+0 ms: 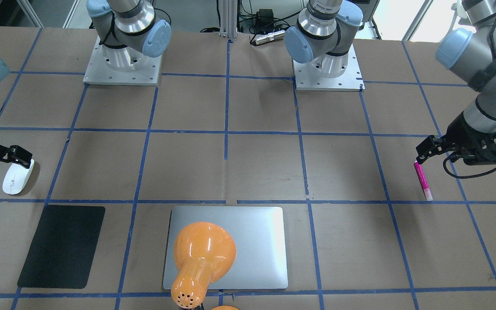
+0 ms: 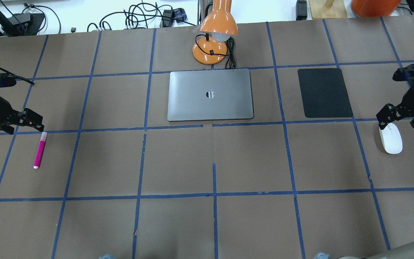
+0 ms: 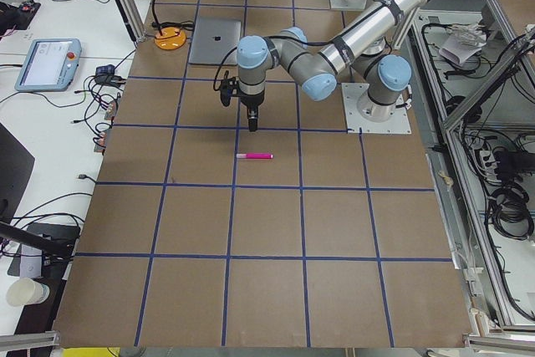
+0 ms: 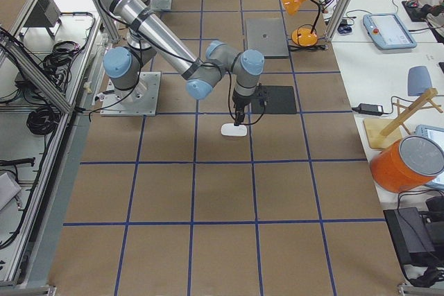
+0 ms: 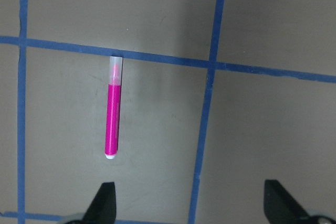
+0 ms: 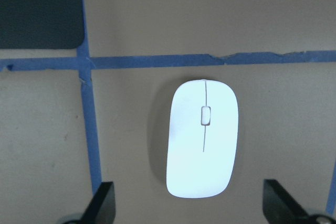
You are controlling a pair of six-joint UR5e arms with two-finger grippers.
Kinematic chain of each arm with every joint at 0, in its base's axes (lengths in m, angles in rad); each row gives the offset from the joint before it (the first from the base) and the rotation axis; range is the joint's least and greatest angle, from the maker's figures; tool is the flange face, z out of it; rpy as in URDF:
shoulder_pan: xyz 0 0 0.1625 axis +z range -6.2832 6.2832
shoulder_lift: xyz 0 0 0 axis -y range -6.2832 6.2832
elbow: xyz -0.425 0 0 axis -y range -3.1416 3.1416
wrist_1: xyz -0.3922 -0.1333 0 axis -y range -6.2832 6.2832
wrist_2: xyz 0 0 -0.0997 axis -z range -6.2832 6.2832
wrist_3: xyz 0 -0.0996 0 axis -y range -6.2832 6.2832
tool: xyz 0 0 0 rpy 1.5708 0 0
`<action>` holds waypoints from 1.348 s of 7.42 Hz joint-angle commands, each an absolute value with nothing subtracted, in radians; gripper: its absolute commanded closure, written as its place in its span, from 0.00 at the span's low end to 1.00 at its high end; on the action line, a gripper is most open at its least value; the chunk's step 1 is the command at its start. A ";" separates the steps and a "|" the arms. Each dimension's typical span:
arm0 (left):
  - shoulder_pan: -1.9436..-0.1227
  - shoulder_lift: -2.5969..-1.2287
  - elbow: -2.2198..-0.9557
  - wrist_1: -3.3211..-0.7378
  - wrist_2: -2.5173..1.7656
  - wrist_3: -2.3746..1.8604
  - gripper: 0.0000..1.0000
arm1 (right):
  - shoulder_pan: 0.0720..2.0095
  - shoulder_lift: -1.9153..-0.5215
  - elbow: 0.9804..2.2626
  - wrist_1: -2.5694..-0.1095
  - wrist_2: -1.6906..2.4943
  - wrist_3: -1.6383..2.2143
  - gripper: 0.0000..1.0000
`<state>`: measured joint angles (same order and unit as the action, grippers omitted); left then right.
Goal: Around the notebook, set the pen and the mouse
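The magenta pen lies flat on the brown table at the far left. My left gripper hovers open high above it. In the left wrist view the pen lies ahead of the spread fingertips, untouched. The white mouse rests at the far right, and my right gripper hangs open over its far end. In the right wrist view the mouse sits between the open fingers, apart from them. The silver notebook lies closed at the table's middle back.
An orange desk lamp stands right behind the notebook, its shade leaning over it. A thin black mat lies right of the notebook, between it and the mouse. Blue tape lines grid the brown table.
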<state>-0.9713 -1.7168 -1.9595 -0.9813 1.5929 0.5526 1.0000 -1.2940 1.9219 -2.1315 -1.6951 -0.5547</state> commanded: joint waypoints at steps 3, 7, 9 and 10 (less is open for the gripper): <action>-0.966 -1.830 -1.985 -0.847 1.626 0.569 0.00 | 0.976 -1.203 1.914 -2.178 -1.665 -0.571 0.00; -0.937 -1.888 -1.999 -0.804 1.612 0.623 0.04 | 0.974 -1.170 1.919 -2.183 -1.670 -0.600 0.00; -0.901 -1.923 -1.999 -0.804 1.603 0.647 0.05 | 0.974 -1.169 1.919 -2.181 -1.690 -0.600 0.00; -0.900 -1.942 -1.996 -0.804 1.603 0.644 0.05 | 0.974 -1.169 1.916 -2.189 -1.675 -0.598 0.08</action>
